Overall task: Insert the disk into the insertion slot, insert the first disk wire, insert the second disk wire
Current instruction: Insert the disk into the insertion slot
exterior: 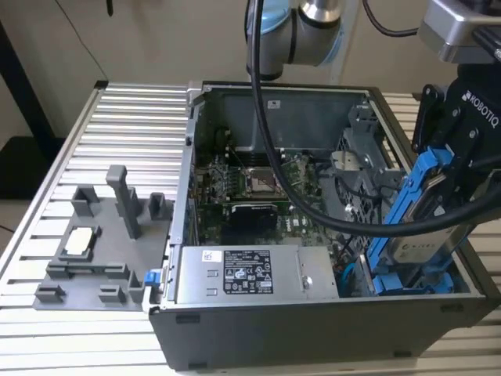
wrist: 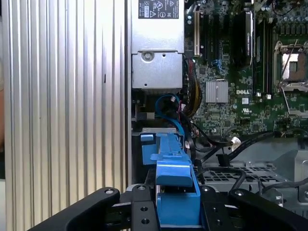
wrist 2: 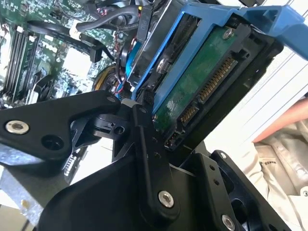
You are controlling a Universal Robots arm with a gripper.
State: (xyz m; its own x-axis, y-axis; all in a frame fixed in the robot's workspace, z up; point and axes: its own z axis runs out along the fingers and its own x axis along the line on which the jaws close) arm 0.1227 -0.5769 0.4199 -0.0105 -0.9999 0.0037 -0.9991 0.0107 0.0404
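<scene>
gripper [exterior: 443, 185] clenched on the disk [exterior: 415, 244], which hangs tilted over the open case [exterior: 313, 321].

- The computer case [exterior: 313, 329] lies open on the desk [exterior: 133, 125].
- A parts holder [exterior: 94, 243] sits on the desk, to the exterior view's left of the case.
- Inside the case, the power supply [exterior: 250, 274] lies along the near wall, with the circuit board [exterior: 250, 184] behind it.
- The disk [exterior: 419, 235] stands tilted over the case's end at the exterior view's right, gripped in the claw [wrist: 177, 211].
</scene>
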